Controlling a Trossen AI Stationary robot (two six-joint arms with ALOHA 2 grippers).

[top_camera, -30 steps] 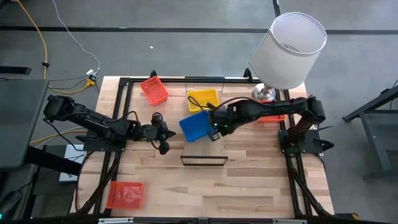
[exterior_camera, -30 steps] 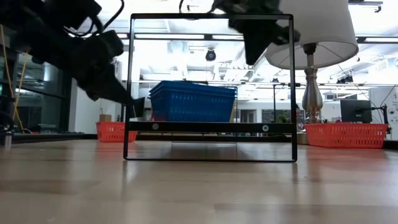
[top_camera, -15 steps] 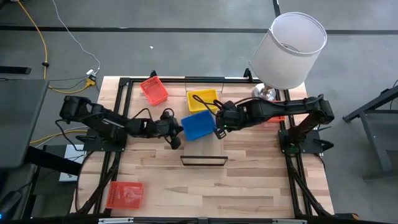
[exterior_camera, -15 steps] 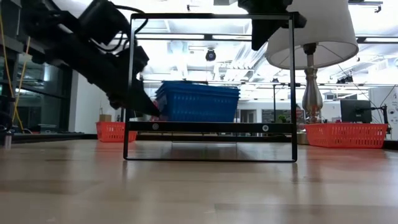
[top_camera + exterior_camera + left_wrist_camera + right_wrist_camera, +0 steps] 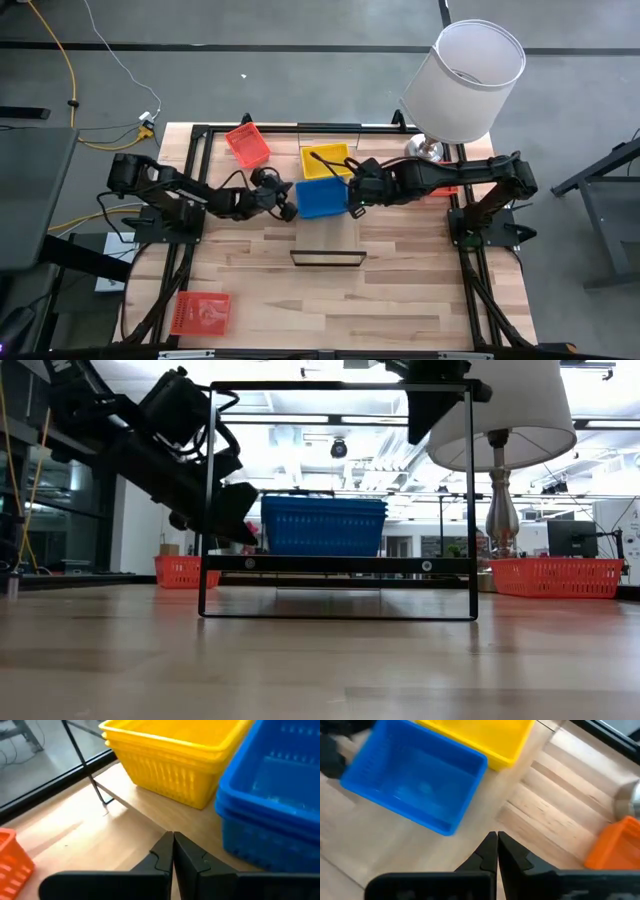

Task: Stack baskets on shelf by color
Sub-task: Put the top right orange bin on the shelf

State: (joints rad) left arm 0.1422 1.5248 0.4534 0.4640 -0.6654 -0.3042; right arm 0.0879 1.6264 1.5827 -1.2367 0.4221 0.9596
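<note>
A blue basket stack (image 5: pixel 322 197) sits mid-counter, touching the yellow basket stack (image 5: pixel 327 160) behind it. The left pincer (image 5: pixel 287 210) and right pincer (image 5: pixel 353 208) flank it, both closed and empty. The baskets look light, stiff and slick; a rim wall seems the best hold.

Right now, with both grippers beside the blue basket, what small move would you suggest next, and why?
Probably open the left gripper: its fingers are shut just beside the blue basket, and the right gripper is shut too, so neither holds it.
</note>
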